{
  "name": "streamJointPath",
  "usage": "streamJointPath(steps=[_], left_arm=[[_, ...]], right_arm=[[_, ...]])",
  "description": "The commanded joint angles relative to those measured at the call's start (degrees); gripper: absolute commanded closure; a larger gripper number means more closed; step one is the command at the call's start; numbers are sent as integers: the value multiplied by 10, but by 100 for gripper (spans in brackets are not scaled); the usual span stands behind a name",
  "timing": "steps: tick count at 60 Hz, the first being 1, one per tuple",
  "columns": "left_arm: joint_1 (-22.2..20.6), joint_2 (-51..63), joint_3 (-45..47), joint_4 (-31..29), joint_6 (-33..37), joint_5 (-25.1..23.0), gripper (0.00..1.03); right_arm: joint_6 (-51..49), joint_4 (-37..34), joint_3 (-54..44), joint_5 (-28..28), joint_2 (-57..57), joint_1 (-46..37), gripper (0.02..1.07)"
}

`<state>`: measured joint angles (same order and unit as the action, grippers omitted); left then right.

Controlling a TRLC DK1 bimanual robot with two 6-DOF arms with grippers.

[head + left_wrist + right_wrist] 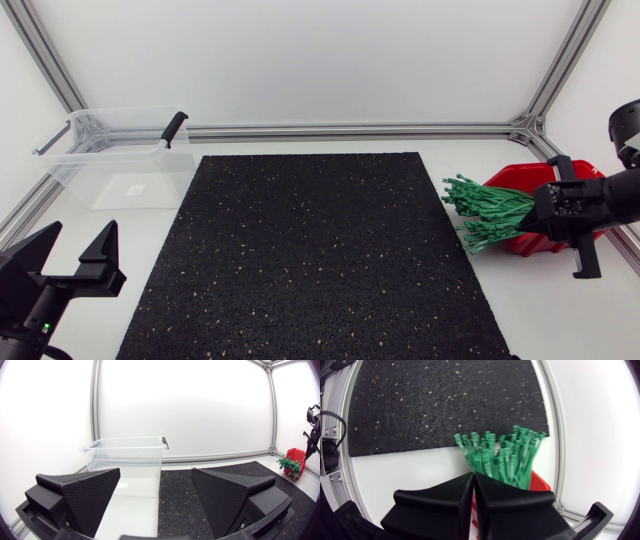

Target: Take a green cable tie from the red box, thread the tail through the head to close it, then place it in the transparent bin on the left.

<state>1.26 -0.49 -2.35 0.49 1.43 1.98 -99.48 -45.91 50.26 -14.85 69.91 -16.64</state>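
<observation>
A bundle of green cable ties (pixel 487 211) sticks out of the red box (pixel 520 180) at the table's right side, fanning onto the white tabletop. My right gripper (pixel 537 212) is over the box, shut, with its tips in the ties (pixel 500 455). In the right wrist view the fingers (pixel 445 502) meet right at the bundle above the red box (pixel 540 483), and I cannot see whether a tie is pinched. The transparent bin (pixel 120 165) stands at the far left and looks empty. My left gripper (pixel 80 245) rests open near the front left corner, nothing between its fingers (pixel 80 492).
A black speckled mat (pixel 310 260) covers the middle of the table. The bin (pixel 125 460) has black handle clips on its rim. Aluminium frame rails run along the back and side edges.
</observation>
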Motion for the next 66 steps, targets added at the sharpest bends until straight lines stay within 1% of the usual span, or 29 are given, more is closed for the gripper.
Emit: streamJointPath(steps=[1,5,8,16,21,27,34,39,45,55,59,66], left_arm=[[-4,-1,23,-10,-12,0,4],[-4,-1,23,-10,-12,0,4],[-4,-1,23,-10,-12,0,4],[-2,-1,23,-10,-12,0,4],[-1,-1,23,-10,-12,0,4],[-1,-1,23,-10,-12,0,4],[-2,-1,23,-11,-12,0,4],[-2,-1,23,-11,-12,0,4],[-2,-1,23,-11,-12,0,4],[-2,-1,23,-12,-12,0,4],[-3,-1,23,-12,-12,0,4],[-4,-1,23,-12,-12,0,4]], right_arm=[[11,-29,54,-33,-19,-17,99],[20,-52,85,-66,-25,-26,99],[37,-81,128,-102,-30,-32,99],[81,-124,195,-160,-41,-33,99],[117,-136,226,-189,-50,-28,99],[155,-150,255,-205,-55,-10,99],[230,-148,282,-219,-72,28,99],[290,-146,302,-219,-83,64,99],[363,-124,317,-214,-90,106,98],[432,-124,320,-188,-94,193,98],[454,-125,313,-160,-93,239,98],[494,-123,277,-66,-75,356,98]])
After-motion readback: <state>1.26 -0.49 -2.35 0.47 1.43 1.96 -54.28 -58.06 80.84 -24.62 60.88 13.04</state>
